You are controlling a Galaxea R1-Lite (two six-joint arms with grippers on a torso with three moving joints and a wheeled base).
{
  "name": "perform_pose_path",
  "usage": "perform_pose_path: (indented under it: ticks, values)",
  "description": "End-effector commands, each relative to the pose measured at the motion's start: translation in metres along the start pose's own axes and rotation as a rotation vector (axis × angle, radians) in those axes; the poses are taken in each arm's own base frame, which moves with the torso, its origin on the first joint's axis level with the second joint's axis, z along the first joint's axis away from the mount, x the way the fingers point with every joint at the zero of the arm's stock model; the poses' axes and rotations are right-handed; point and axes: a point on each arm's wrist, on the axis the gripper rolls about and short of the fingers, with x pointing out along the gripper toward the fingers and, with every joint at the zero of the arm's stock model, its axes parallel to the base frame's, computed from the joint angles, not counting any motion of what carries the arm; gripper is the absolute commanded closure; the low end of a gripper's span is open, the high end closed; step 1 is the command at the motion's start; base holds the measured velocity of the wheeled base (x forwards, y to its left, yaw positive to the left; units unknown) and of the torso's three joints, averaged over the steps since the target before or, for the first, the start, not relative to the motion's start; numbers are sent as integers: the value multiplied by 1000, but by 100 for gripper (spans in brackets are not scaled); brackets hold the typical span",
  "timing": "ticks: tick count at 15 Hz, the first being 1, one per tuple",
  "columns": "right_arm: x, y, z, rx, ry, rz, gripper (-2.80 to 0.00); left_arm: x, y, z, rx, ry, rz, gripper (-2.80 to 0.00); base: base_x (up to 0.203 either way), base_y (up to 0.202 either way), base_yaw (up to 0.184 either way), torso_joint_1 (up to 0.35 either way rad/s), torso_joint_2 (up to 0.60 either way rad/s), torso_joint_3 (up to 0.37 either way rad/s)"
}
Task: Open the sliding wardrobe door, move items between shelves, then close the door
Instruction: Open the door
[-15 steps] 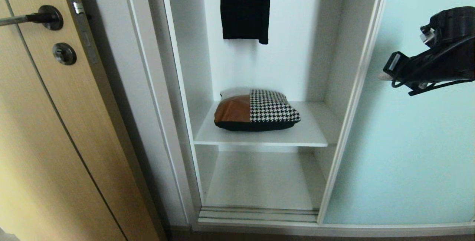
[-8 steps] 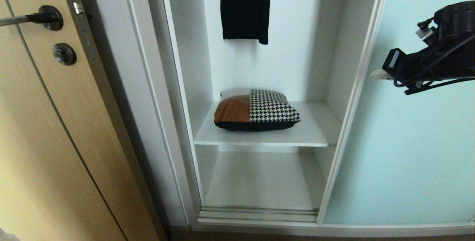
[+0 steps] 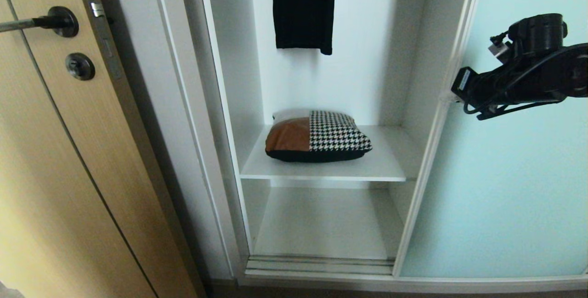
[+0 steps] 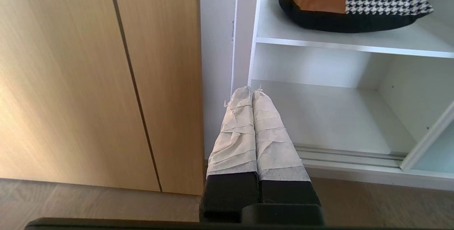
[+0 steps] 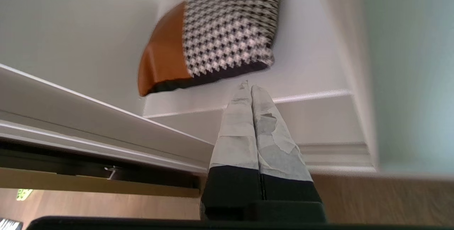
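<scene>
The sliding wardrobe door (image 3: 505, 174), frosted pale blue-green glass in a thin pale frame, stands slid to the right and the white compartment is open. A cushion (image 3: 317, 137) of tan leather, houndstooth and black lies on the upper shelf (image 3: 386, 165); the lower shelf (image 3: 321, 224) is bare. My right gripper (image 3: 448, 97) is shut and empty, its tips at the door's left frame edge, above and right of the cushion (image 5: 212, 35). In the right wrist view the right gripper (image 5: 248, 86) points at the shelf edge. My left gripper (image 4: 251, 90) hangs parked low, shut and empty.
A light wood door with a black handle (image 3: 59, 21) stands at the left. A long black garment (image 3: 303, 8) hangs above the cushion. The silver bottom track (image 3: 321, 263) runs along the wardrobe's foot, above wood flooring (image 4: 88, 201).
My right gripper has moved left across the glass door, from over the pane to its left frame edge. The cushion, the door and the left arm have not moved.
</scene>
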Motion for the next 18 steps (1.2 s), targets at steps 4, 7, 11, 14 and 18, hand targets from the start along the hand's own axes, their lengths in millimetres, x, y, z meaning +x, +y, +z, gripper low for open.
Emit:
perform_pose_path:
  ticks: [4,7,11,14,18]
  values:
    - [38,-8,-5,0,-13,-12,0,0,0,0,-1,1,0,0,0,0,0,0,0,0]
    - [56,-14,-4,-6,-85,-49,0,0,0,0,-1,1,0,0,0,0,0,0,0,0]
    - [66,-19,-4,-13,-138,-56,0,0,0,0,0,1,0,0,0,0,0,0,0,0]
    - [69,-24,-2,-13,-177,-81,0,0,0,0,-1,1,0,0,0,0,0,0,0,0]
    - [67,-33,4,-10,-196,-97,0,0,0,0,-1,0,0,0,0,0,0,0,0,0]
